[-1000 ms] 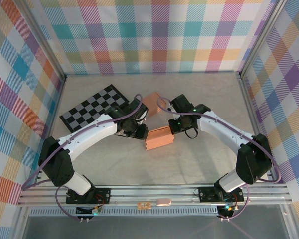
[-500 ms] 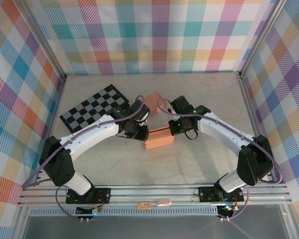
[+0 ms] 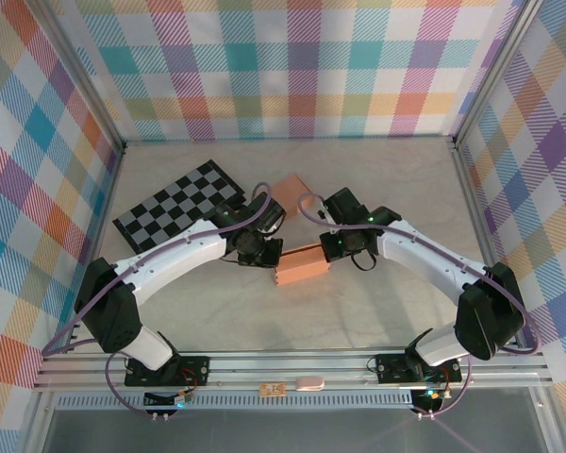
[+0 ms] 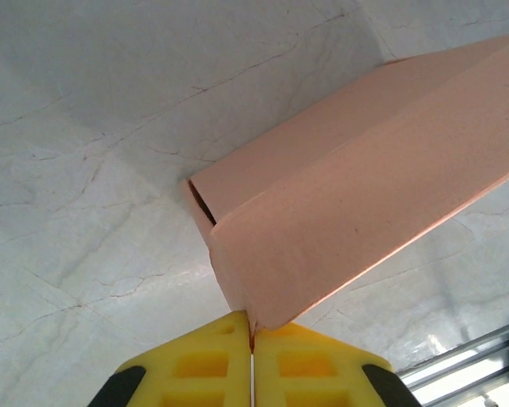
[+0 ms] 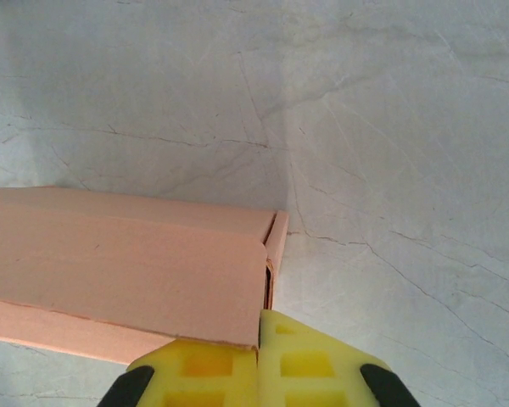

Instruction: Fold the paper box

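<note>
Left claw (image 4: 253, 343) now tight on box (image 4: 356, 195)

Box (image 3: 302, 266) centre, mat (image 3: 174, 212) far-left, free table (image 3: 358, 316) nearside

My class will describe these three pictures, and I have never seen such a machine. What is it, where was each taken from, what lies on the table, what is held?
Two white robot arms are bolted at the table's near edge. One picture looks down from above; the others come from a camera on each wrist. On the table lie a checkered mat, a peach sheet and a paper box. The yellow left fingers and right fingers are shut, each pinching one end of it.
</note>
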Controlling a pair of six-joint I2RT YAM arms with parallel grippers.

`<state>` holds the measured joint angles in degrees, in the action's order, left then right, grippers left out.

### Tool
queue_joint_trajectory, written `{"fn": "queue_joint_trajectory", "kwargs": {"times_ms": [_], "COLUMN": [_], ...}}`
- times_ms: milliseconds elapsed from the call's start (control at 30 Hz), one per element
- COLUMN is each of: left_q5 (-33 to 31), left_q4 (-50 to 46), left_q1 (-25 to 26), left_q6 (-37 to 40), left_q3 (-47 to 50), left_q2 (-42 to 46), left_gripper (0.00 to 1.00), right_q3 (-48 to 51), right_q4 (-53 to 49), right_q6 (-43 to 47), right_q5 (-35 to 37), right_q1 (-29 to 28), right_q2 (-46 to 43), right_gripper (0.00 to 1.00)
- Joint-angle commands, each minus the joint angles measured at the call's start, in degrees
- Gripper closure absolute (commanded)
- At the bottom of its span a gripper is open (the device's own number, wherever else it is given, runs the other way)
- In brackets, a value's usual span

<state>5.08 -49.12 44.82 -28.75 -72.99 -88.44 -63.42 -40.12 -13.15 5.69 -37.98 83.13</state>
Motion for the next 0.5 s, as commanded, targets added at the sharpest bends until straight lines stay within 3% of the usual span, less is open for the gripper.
{"fn": "queue_joint_trajectory", "kwargs": {"times_ms": [0,467], "left_q5": [1.6,3.4], "left_q4": [0.9,-0.3], "left_q1": [0.8,0.8], "left_q6": [-3.8,-9.1], "left_q3": [0.5,-1.4], "left_q2": [0.3,-0.4], "left_gripper": [0.93,0.95], "right_q3": [1.3,2.6], "right_q4": [-2.6,-2.4], "right_q6": [-1.2,-1.9], "right_q5": [0.4,1.1], "right_q1": [-0.8,-1.4], "right_q2": [0.2,-0.8], "right_gripper": [1.00,1.00]}}
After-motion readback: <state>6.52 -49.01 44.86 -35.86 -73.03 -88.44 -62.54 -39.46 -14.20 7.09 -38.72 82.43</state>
